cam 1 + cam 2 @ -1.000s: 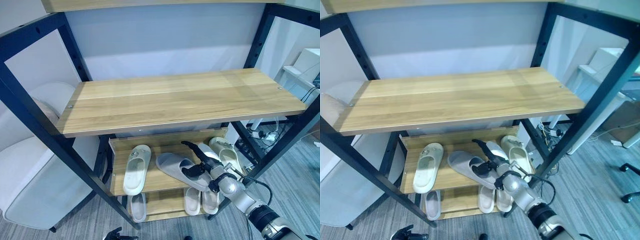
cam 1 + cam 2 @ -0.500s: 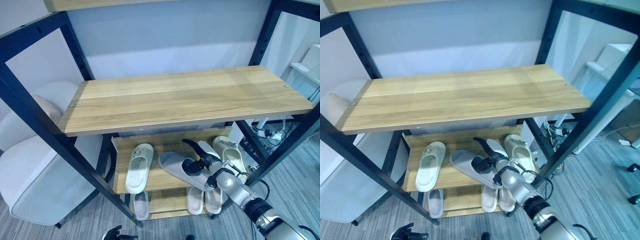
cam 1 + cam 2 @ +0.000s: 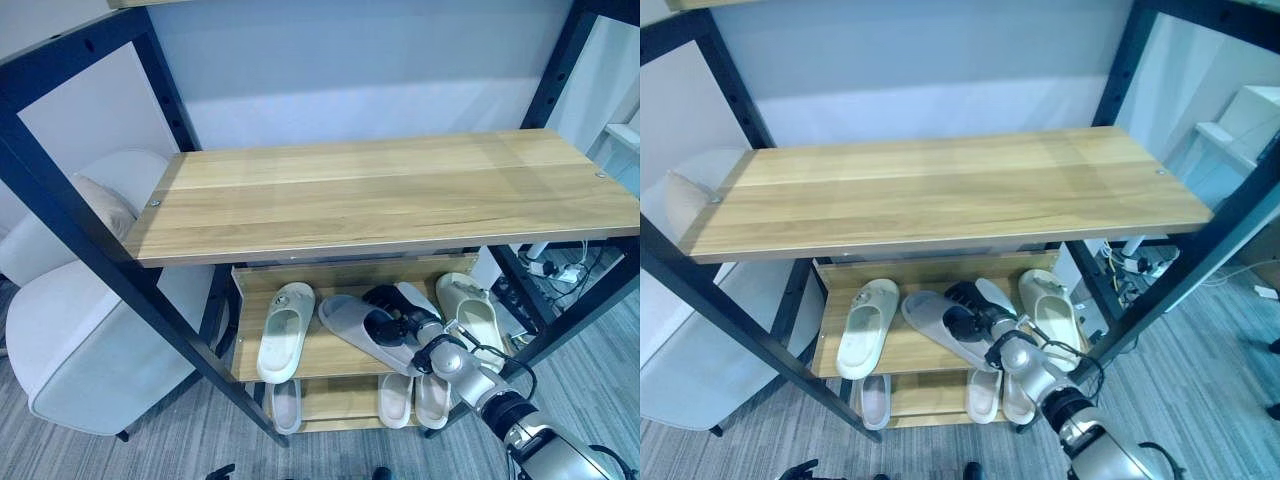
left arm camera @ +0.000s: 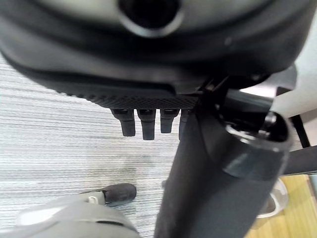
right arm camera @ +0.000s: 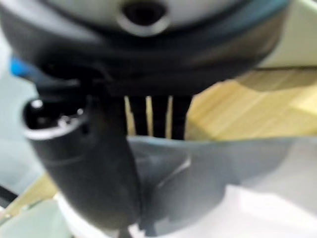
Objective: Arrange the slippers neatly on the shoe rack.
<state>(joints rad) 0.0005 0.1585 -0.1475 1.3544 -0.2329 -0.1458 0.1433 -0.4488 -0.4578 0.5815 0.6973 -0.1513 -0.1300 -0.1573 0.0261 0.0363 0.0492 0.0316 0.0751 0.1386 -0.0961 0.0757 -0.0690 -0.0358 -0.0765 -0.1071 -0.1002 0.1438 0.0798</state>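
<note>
Slipper being gripped on the middle shelf

Right hand (image 3: 398,322) is in under the wide top board of the shoe rack (image 3: 380,195), and its dark fingers and thumb are closing on a grey slipper (image 3: 355,326) — thumb in the foot opening, fingers tucked down past its edge, as the right wrist view shows. That slipper is pale grey with a broad band across the front, and it lies slanted across the middle shelf, toe end toward the left. To its left sits a cream slipper (image 3: 283,331), lying roughly front to back, well apart from the hand. Just behind the hand a second grey slipper (image 3: 416,301) pokes out, and at the right end of the shelf rests another cream slipper (image 3: 474,317). Down on the bottom shelf, a white pair (image 3: 413,399) sits side by side, with a single pale slipper (image 3: 285,405) further left.

Left hand (image 4: 148,119) hangs over grey striped carpet (image 4: 54,144), fingers loosely curled and holding nothing.

Rack is light wood boards on a black metal frame — a grey wall behind, a pale padded chair (image 3: 75,330) at the left.
</note>
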